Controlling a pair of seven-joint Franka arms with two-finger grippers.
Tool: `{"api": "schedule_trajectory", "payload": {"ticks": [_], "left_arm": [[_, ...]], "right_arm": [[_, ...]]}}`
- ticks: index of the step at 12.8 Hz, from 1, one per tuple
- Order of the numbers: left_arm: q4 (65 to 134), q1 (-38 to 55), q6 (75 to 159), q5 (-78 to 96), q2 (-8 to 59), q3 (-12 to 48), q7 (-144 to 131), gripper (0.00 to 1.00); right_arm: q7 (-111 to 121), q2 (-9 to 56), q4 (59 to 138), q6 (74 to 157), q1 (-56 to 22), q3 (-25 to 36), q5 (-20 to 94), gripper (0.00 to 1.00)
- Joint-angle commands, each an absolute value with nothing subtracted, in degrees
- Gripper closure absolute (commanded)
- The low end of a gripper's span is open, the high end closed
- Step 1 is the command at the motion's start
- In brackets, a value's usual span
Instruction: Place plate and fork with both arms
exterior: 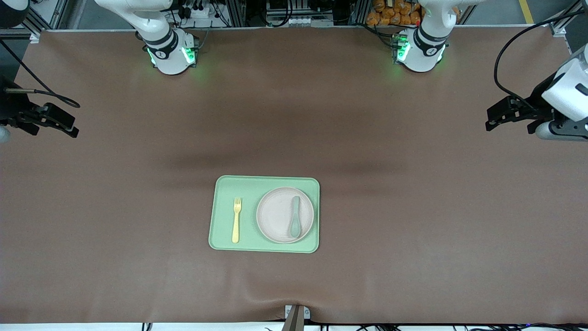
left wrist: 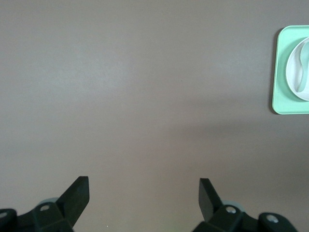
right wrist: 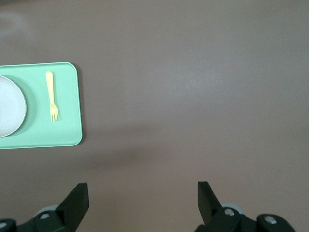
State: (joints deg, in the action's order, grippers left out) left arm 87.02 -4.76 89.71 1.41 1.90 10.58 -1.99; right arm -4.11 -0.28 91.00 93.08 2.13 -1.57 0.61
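Both hands hang released and empty over bare worktop (exterior: 413,151), the left hand (exterior: 494,120) at the left arm's end and the right hand (exterior: 69,128) at the right arm's end, well apart from the tray (exterior: 264,183). The likeliest trouble is the spoon (exterior: 294,217) sliding off the plate (exterior: 278,216) if the plate tips as it is lifted, and the thin fork (exterior: 236,219), flat on the tray beside the plate toward the right arm's end, slipping a pinch. Counted: one plate, one fork, one spoon, one tray, two hands

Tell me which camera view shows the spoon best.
The front view: the whole spoon lies on the plate, unobstructed. The left wrist view shows it only partly, cut off at the picture's edge. The right wrist view does not show it.
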Motion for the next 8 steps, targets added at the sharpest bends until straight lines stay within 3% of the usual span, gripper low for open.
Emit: {"api": "schedule_trajectory", "payload": {"ticks": [1, 8], "left_arm": [[85.8, -5.0, 87.5, 0.8, 0.9, 10.7, -1.2, 0.00], [84.1, -4.8, 85.2, -2.5, 1.2, 11.4, -1.1, 0.00]], "right_arm": [[-2.4, -0.4, 90.4, 91.1, 3.9, -2.5, 0.5, 0.00], [-2.4, -0.2, 90.2, 91.2, 3.9, -2.4, 0.5, 0.00]]}}
